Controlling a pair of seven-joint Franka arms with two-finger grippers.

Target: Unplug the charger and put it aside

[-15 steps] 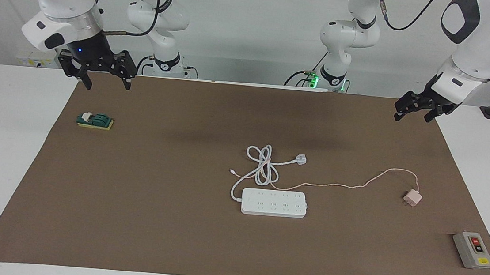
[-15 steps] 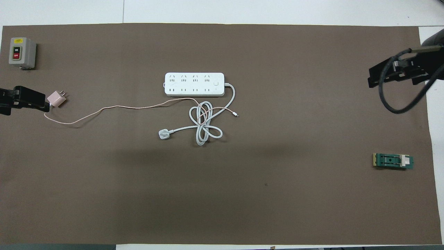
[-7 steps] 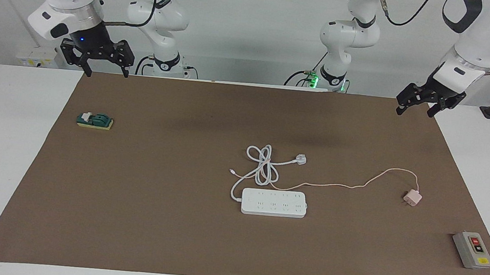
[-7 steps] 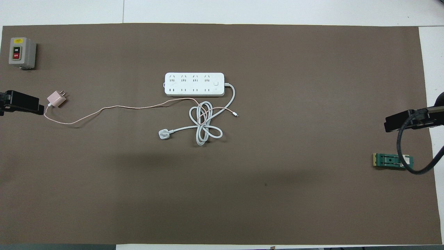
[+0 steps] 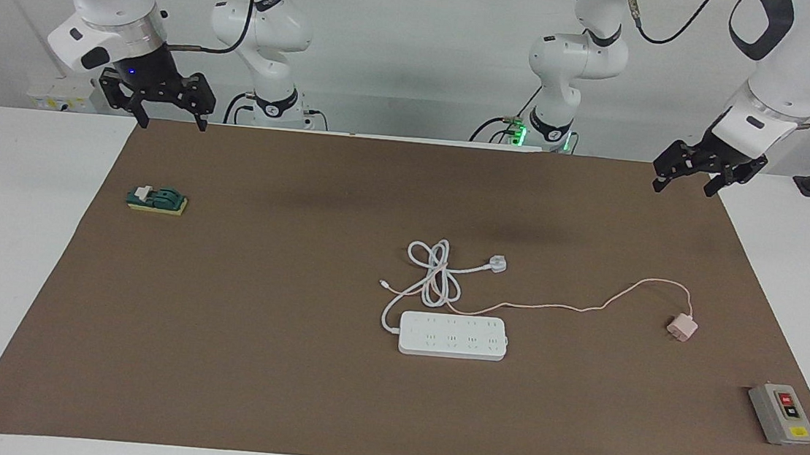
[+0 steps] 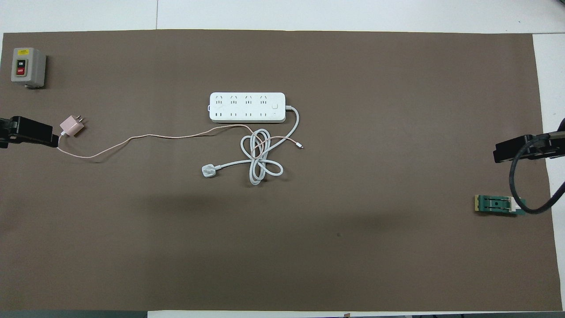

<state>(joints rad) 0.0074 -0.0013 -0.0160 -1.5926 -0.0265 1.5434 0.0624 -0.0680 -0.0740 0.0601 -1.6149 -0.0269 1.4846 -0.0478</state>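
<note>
The charger [image 5: 682,328] is a small pale pink cube that lies on the brown mat toward the left arm's end, its prongs free of any socket; it also shows in the overhead view [image 6: 72,126]. Its thin pink cable [image 5: 559,307] runs to the white power strip [image 5: 453,336] in the middle of the mat. My left gripper [image 5: 684,184] hangs open and empty over the mat's edge at its own end, apart from the charger. My right gripper [image 5: 171,119] hangs open and empty over the mat's edge at its own end.
A white plug with a thick coiled cord [image 5: 495,264] lies beside the strip, nearer to the robots. A grey on/off switch box [image 5: 782,414] stands farther from the robots than the charger. A green knife switch [image 5: 156,200] lies toward the right arm's end.
My right gripper has come down and drawn back toward the robots' edge of the mat. My left gripper has shifted only slightly. The charger and strip have not moved.
</note>
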